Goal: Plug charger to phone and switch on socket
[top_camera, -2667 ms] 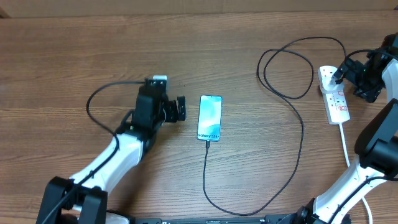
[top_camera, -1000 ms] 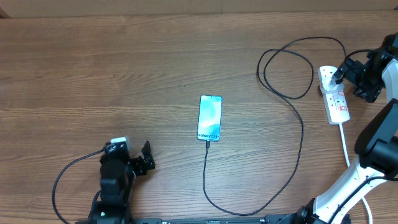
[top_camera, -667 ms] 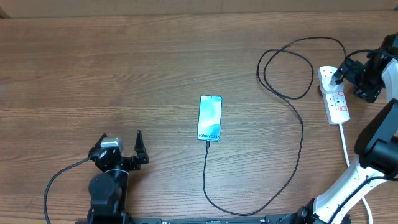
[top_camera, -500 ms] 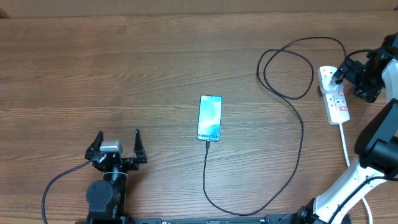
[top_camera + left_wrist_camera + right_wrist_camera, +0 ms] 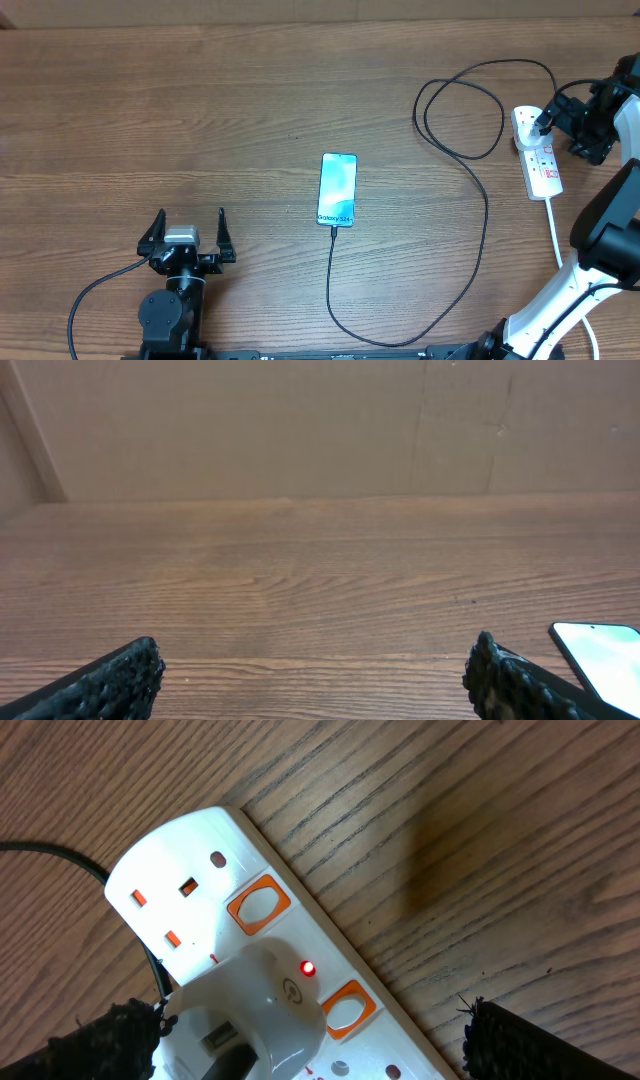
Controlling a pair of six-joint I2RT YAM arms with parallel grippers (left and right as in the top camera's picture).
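Observation:
The phone [image 5: 338,189] lies flat mid-table, its cyan screen up. Its corner shows in the left wrist view [image 5: 603,657]. The charger cable [image 5: 486,215] runs from the phone's near end, loops right and back to the socket strip [image 5: 542,165]. In the right wrist view the cable's black end enters a white adapter [image 5: 262,1020] seated in the strip [image 5: 190,855], and a red light [image 5: 308,968] glows beside it. My right gripper [image 5: 305,1020] is open, its fingers either side of the adapter; in the overhead view the gripper [image 5: 552,120] is over the strip. My left gripper [image 5: 190,232] is open and empty, front left.
Orange switches [image 5: 257,905] sit on the strip. The strip's white cord [image 5: 556,232] trails toward the front right, past the right arm's base. A brown board wall [image 5: 320,430] stands behind the table's far edge.
My left arm has drawn back from beside the phone to the table's front left and turned to face the back; it has held still for the last half second. The right arm has not moved.

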